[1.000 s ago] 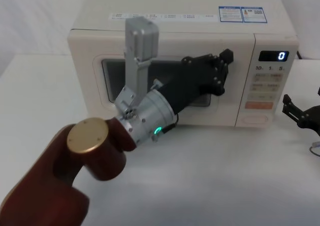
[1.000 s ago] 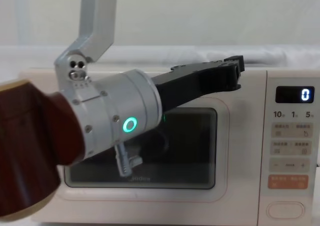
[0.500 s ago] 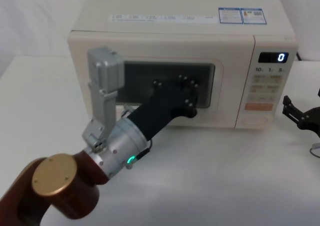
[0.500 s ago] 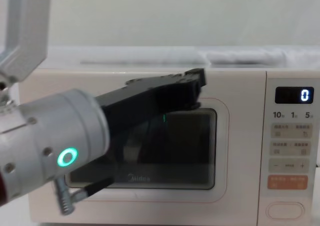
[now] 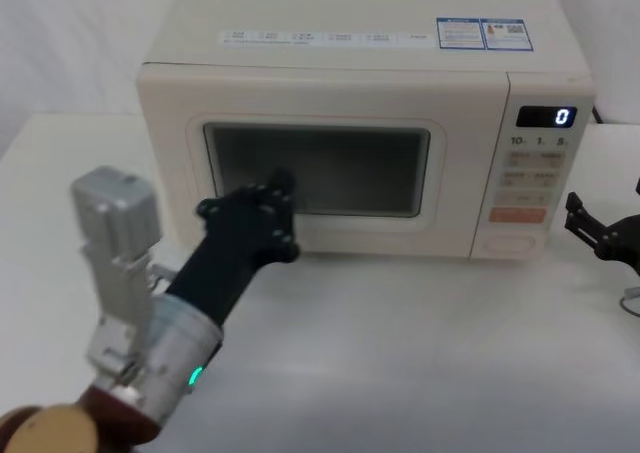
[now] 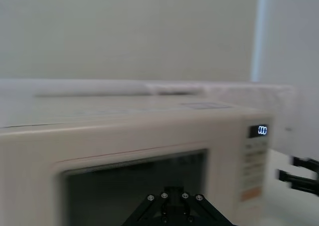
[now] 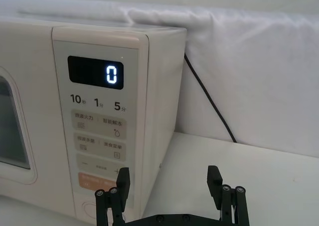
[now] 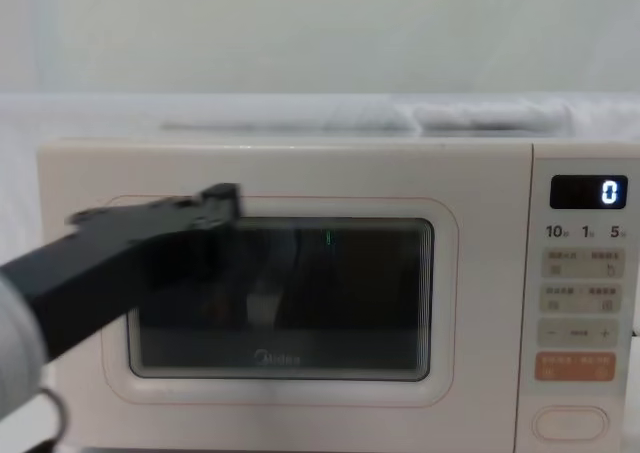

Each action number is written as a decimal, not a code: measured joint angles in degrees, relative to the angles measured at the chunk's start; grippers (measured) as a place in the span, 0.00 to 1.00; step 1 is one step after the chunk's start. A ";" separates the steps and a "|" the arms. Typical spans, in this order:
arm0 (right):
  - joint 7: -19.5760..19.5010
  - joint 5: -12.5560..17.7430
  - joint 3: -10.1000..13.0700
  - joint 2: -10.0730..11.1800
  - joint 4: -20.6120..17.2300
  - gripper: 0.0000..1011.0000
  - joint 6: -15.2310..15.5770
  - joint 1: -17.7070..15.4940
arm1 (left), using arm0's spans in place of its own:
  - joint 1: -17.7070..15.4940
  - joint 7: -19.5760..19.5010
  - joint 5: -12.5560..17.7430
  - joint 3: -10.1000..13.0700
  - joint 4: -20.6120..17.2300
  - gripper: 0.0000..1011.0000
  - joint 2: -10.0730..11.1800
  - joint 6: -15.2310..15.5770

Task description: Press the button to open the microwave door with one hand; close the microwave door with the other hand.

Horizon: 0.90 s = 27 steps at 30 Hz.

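The microwave door (image 5: 320,173) is closed, its dark window facing me; it also shows in the chest view (image 8: 330,283) and the left wrist view (image 6: 134,186). The cream button (image 5: 507,242) sits at the bottom of the control panel (image 8: 570,423). My left gripper (image 5: 282,183) is shut and empty, with its tip hovering in front of the window's left part (image 8: 225,195); its black base shows in its wrist view (image 6: 173,206). My right gripper (image 5: 600,235) is open and empty, to the right of the microwave, level with the panel's lower part (image 7: 169,186).
The panel display (image 7: 110,75) reads 0, above several beige keys and an orange key (image 5: 519,214). A black power cable (image 7: 209,96) runs down behind the microwave against white cloth. White tabletop (image 5: 400,353) lies in front.
My left arm has drawn back and to the left, from the door's upper right to its left part. The door stayed closed and the right gripper did not move.
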 joint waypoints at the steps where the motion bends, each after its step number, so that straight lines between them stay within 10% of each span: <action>1: 0.00 0.00 0.00 0.00 0.00 0.99 0.00 0.00 | 1.59 1.39 0.82 -0.99 -0.72 0.00 -0.33 -1.04; 27: 0.00 0.00 0.00 0.00 0.00 0.99 -0.01 0.00 | 14.51 7.55 5.10 -11.77 -4.03 0.00 -3.98 -7.32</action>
